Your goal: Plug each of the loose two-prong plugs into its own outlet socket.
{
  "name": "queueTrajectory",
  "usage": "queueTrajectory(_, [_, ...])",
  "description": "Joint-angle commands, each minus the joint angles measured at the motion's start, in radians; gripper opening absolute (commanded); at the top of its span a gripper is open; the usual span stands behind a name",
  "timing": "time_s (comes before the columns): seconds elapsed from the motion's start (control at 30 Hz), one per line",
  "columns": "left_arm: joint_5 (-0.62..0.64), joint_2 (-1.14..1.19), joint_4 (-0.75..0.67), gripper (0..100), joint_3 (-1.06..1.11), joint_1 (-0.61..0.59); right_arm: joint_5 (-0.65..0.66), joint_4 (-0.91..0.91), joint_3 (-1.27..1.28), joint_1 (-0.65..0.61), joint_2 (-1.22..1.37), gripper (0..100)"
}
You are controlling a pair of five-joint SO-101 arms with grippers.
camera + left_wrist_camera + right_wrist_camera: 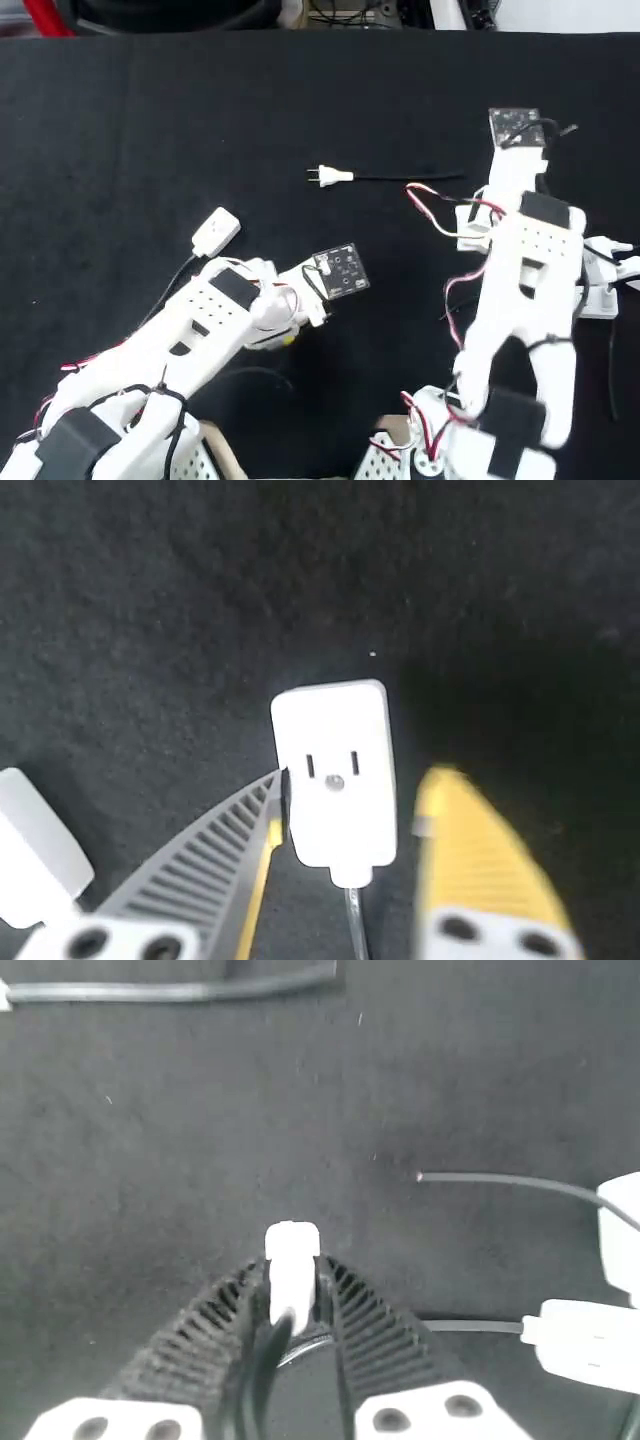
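Table, black, with two arms over it. We see the left gripper spread open about a white outlet socket. Its grey finger touches one side, and its yellow finger stands apart from the other. The right gripper is closed on a white plug. A second two-prong plug lies loose on the table, its black cord running toward the right arm.
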Motion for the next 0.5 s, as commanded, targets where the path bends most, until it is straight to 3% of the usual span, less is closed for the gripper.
queueTrajectory(0.0, [0.011, -0.009, -0.015, 10, -0.019, 0.022, 0.009, -0.032, -0.091, 0.014, 0.077, 1.2])
queueTrajectory(0.2, [0.006, -0.011, -0.017, 12, -0.019, 0.082, 0.0, -0.031, -0.191, 0.015, 0.232, 1.2])
queueTrajectory(0.37, [0.002, 0.002, -0.118, 12, -0.024, -0.007, 0.0, -0.029, -0.206, 0.015, 0.245, 1.2])
queueTrajectory(0.47, [0.002, -0.009, -0.081, 12, -0.027, -0.004, 0.0, -0.029, -0.206, 0.015, 0.246, 1.2])
